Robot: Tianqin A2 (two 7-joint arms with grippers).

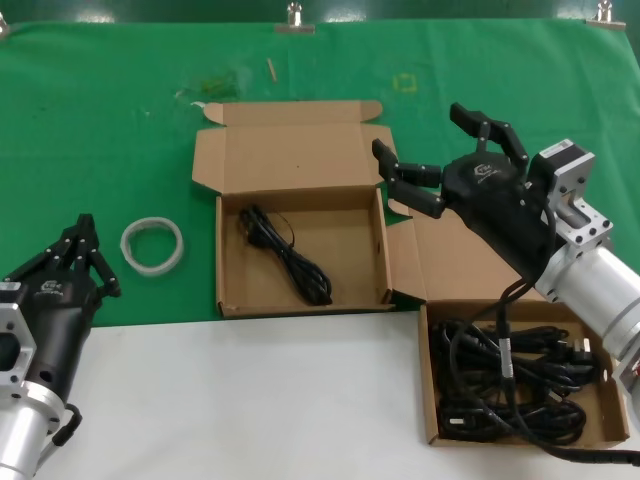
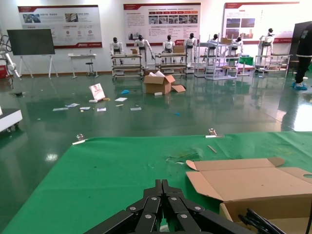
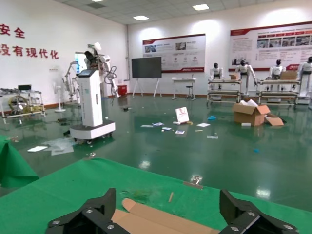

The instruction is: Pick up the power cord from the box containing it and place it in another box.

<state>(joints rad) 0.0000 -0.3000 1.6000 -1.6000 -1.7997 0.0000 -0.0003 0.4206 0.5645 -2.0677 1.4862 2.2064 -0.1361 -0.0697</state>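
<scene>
The shallow cardboard box with rounded lid tabs (image 1: 300, 300) lies open mid-table, one black power cord (image 1: 285, 255) inside. The other cardboard box (image 1: 432, 390), at the right front, holds several coiled black cords (image 1: 515, 375); its lid (image 1: 455, 245) is partly hidden under my right arm. My right gripper (image 1: 420, 130) is open and empty, held above the middle box's right back corner. In the right wrist view its gripper (image 3: 167, 195) spreads wide over that box's lid (image 3: 146, 222). My left gripper (image 1: 85, 245) is shut and empty at the left front; it shows shut in the left wrist view (image 2: 162, 184).
A white tape ring (image 1: 153, 243) lies on the green cloth (image 1: 120, 120) between my left gripper and the middle box. A bare white table strip (image 1: 250, 400) runs along the front. The left wrist view shows the middle box's lid (image 2: 253, 180).
</scene>
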